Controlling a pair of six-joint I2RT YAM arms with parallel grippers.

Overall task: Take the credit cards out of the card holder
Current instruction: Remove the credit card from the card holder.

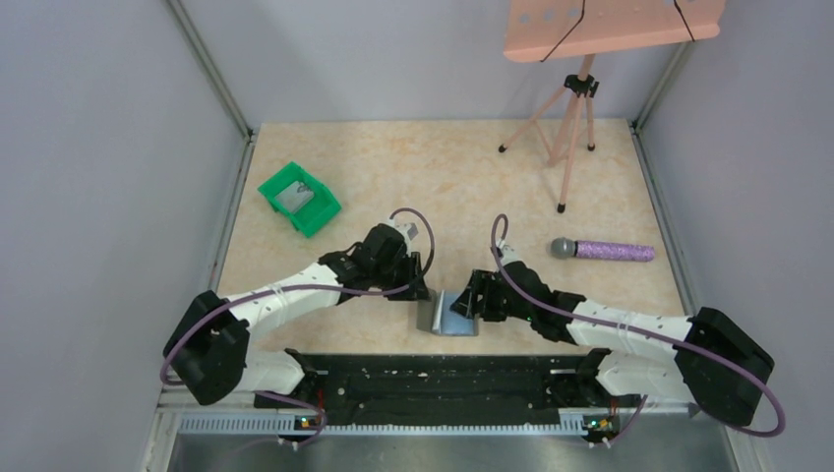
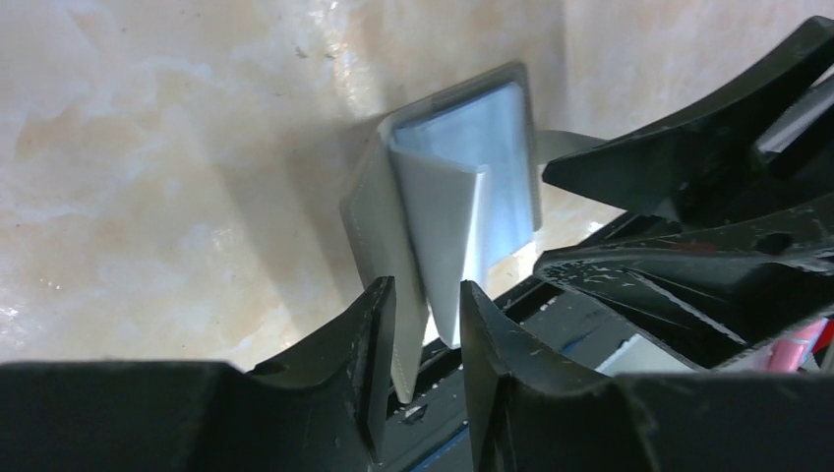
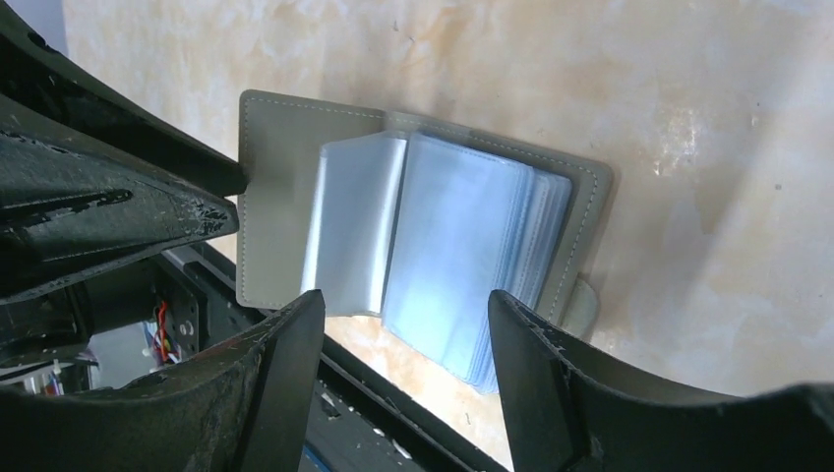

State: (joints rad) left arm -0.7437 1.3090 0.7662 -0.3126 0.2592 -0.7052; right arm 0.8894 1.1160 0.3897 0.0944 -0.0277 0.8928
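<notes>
You see a grey holder (image 3: 275, 197) with pale blue sleeves (image 3: 462, 246), a green bin (image 1: 317, 218), a purple mic (image 1: 615, 252) and a beige marbled table (image 1: 443, 167).

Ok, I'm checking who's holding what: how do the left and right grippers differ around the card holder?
The left gripper is narrowed onto one grey cover of the card holder; the right gripper stands wide, gripping nothing. The left takes the cover edge; the right straddles the clear sleeves. Both meet at the opened holder.

Lab: grey-walled cell (image 1: 98, 147) w/ tripod (image 1: 568, 138)
</notes>
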